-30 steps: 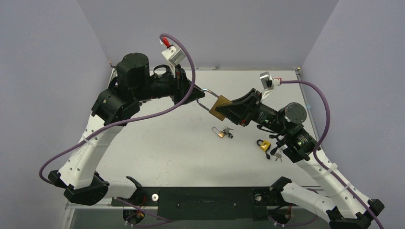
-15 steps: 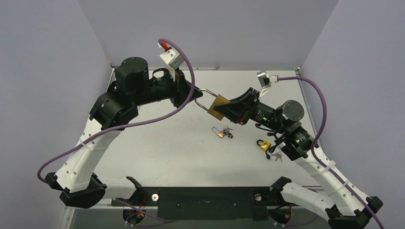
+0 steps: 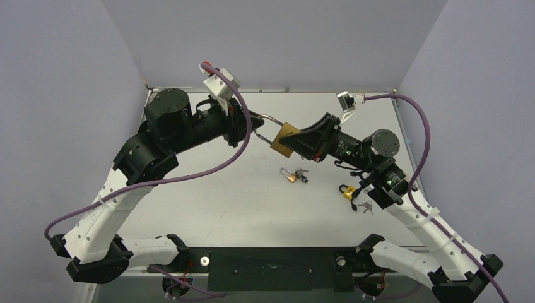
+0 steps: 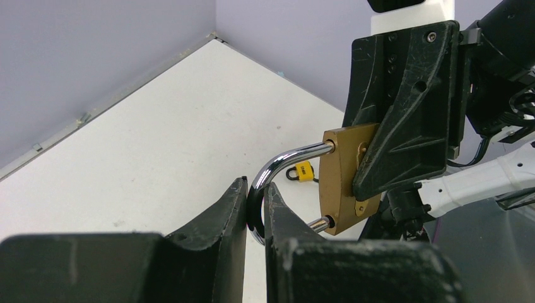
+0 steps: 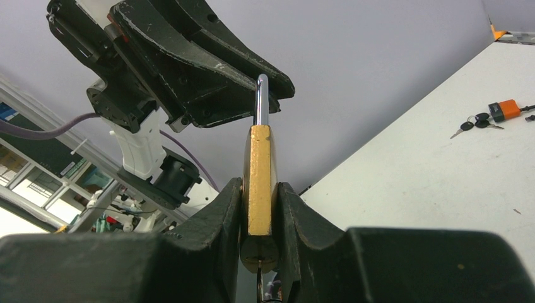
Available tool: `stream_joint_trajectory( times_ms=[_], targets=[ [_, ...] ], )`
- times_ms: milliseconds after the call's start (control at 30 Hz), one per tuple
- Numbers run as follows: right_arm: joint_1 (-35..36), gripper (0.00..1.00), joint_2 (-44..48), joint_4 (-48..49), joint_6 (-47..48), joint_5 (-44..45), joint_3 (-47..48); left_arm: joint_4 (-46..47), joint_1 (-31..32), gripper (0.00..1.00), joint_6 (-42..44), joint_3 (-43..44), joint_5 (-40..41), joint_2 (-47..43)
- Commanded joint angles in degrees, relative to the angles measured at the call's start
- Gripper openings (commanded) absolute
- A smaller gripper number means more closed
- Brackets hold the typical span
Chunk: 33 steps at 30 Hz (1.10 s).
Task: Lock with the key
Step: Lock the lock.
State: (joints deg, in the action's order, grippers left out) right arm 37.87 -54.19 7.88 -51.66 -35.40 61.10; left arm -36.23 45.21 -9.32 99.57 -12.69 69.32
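Padlock, shackle toward left tool

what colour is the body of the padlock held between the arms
Brass gold padlock body; shows best in the left wrist view.

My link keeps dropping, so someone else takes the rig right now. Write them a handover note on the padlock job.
Left gripper: shut on the shackle of the brass padlock, which is held in the air.
Right gripper: shut on the padlock's body.
On the table: an orange small lock and a yellow small lock, each with keys beside it.
Done: both arms hold the padlock, and both shackle legs appear to meet the body.
Left: neither gripper holds a key, and the keyhole is hidden. Locking with the key is not shown done.
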Motion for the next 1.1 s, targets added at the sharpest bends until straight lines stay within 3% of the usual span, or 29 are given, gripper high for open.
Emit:
stream_joint_trajectory(
  times_ms=[0,367,767,1067],
  targets=[
    [1.5,0.00,-0.2,12.6,-1.8,1.0,4.5,2.8,2.6,0.00,-0.2,-1.9,1.6,0.2],
    [7.0,0.00,-1.9,1.5,10.5,15.3,7.4,6.7,7.2,0.00,-6.6,-3.7,-2.8,0.7],
    [6.8,0.00,-5.6,9.0,3.5,11.9,9.0,9.3,11.3,0.00,-5.1,-8.2,-1.2,-0.4],
    [8.7,0.00,-7.2,2.6,9.6,17.1,10.8,12.2,12.8,0.00,-7.9,-8.2,-5.7,-0.3]
  ],
)
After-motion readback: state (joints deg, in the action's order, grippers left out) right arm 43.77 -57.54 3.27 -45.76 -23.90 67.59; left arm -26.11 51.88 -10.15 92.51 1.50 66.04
